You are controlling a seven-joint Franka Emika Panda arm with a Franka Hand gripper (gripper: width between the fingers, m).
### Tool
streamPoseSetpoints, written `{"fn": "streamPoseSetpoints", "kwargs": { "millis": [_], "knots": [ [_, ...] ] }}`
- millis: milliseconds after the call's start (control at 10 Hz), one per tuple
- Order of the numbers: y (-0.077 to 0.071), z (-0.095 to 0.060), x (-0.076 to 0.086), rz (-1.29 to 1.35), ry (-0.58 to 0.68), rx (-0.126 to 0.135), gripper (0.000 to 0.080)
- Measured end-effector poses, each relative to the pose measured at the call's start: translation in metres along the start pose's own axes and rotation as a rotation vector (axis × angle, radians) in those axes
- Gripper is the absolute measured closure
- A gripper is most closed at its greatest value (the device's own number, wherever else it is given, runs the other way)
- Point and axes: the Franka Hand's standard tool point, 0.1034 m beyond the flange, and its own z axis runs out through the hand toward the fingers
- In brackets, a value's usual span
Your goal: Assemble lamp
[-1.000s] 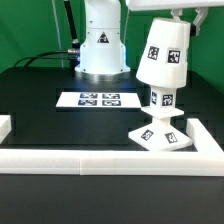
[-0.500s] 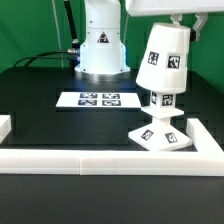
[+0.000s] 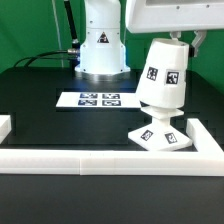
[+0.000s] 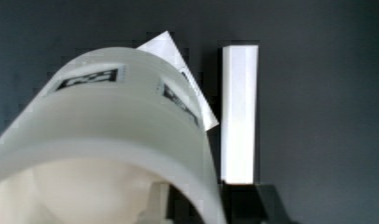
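The white tapered shade (image 3: 163, 72) hangs tilted over the bulb, which it almost wholly hides. Only a small white piece (image 3: 160, 116) shows beneath its rim; I cannot tell whether that is the bulb. The blocky white base (image 3: 160, 137) stands on the black table at the exterior view's right, inside the rail corner. My gripper (image 3: 172, 40) is shut on the shade's narrow top, directly above the base. In the wrist view the shade (image 4: 97, 130) fills most of the picture, with a corner of the base (image 4: 163, 45) showing past it and a dark finger (image 4: 257, 205) beside the shade.
The long white rail (image 3: 100, 160) runs along the table's front and turns up at the exterior view's right, just right of the base; it also shows in the wrist view (image 4: 241, 110). The marker board (image 3: 97, 99) lies flat mid-table. The robot's white pedestal (image 3: 103, 45) stands behind.
My gripper has come down with the shade. The shade now covers the tagged part above the base that showed below its rim before.
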Motion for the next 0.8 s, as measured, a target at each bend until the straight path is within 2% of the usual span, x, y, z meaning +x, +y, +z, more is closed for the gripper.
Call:
{"fn": "streamPoseSetpoints", "kwargs": {
  "millis": [100,500,600,700,800],
  "knots": [
    [-0.001,0.005,0.0007,-0.001,0.0,-0.001,0.0752],
    [-0.0015,0.0048,0.0019,-0.001,0.004,-0.002,0.0752],
    [-0.0005,0.0042,0.002,0.001,0.005,-0.002,0.0672],
    [-0.0004,0.0022,0.0021,0.001,0.006,-0.001,0.0672],
    [-0.0008,-0.0002,0.0021,0.001,0.008,0.0,0.047]
  ]
}}
